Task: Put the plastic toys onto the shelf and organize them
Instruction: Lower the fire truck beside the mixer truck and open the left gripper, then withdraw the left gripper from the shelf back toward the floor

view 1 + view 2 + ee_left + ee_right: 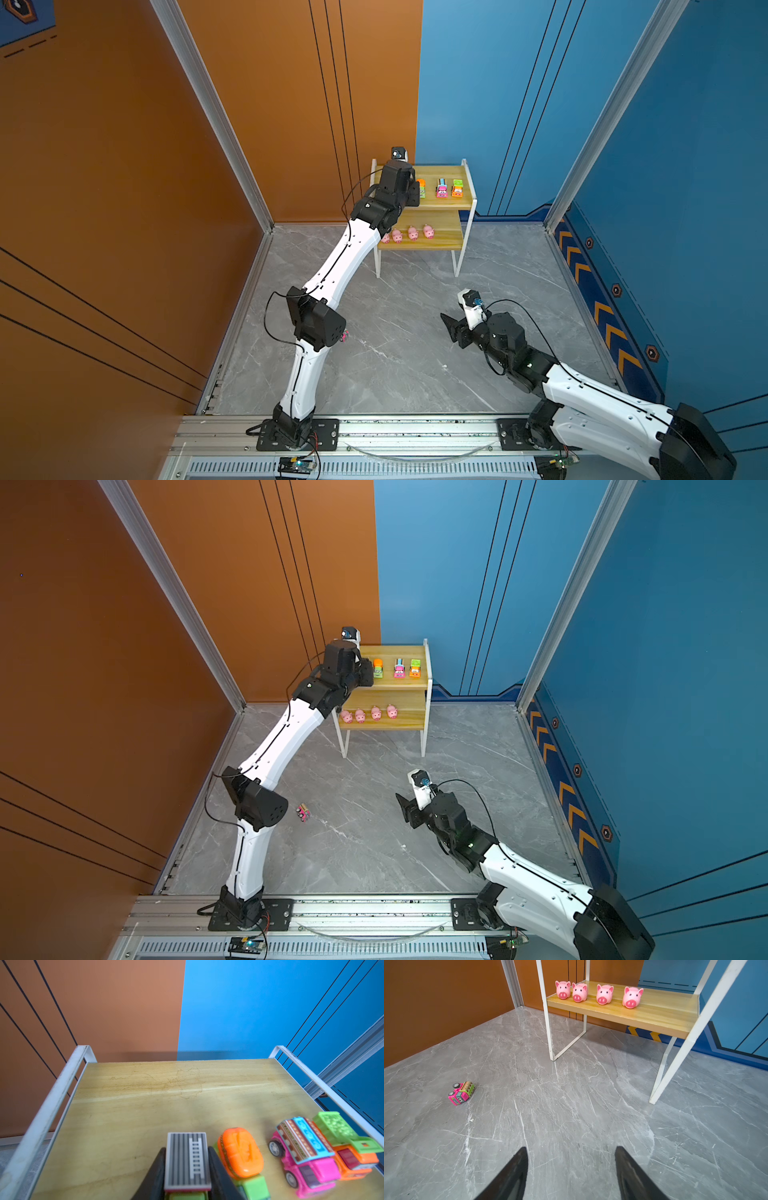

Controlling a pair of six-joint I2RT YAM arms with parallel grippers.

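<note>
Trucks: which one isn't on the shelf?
The pink truck lying on its side on the grey tabletop. Three others stand on the shelf's upper board; the left gripper holds the grey-roofed truck there.

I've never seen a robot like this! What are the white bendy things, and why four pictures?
They are two robot arms with pincer grippers. Two pictures look down from above; the other two come from cameras on each arm's wrist. The left gripper pinches a ladder truck at the top board of the shelf, beside three other trucks. Four pink pigs stand on the lower board. The right gripper is open and empty. One pink truck lies tipped over on the grey surface.
</note>
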